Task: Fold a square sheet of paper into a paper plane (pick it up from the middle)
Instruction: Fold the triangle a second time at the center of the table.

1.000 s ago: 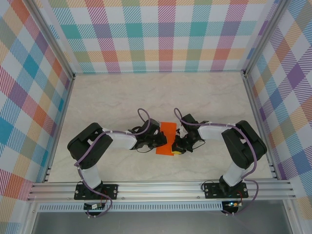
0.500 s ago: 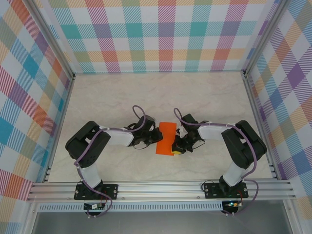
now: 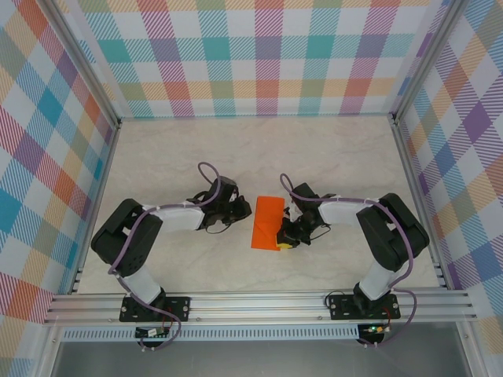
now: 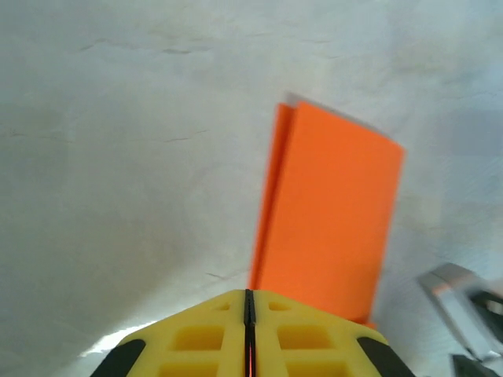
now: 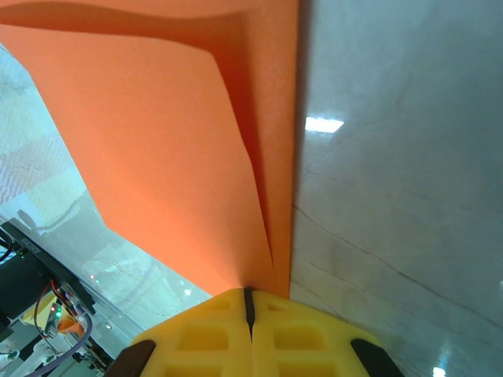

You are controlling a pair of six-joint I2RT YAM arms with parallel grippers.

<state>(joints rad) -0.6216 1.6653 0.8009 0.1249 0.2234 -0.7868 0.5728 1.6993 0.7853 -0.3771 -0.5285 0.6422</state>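
Though overhead blurs it, right pincer (image 5: 248, 300) seemingly pinches paper (image 5: 157, 141).

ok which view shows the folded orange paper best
Top external: nearly all the folded paper is in frame, outline clear. The left wrist view has most of it, blurred; the right wrist view is too close, cropping it.

A pale, glossy marble-patterned tabletop (image 3: 330, 157) is closed on three sides by upright wall panels of pastel plaid in teal, orange, purple and yellow (image 3: 259, 55). Silver aluminium frame rails (image 3: 259, 302) run along its near edge. Small bright light reflections (image 5: 324, 124) glint on the tabletop.
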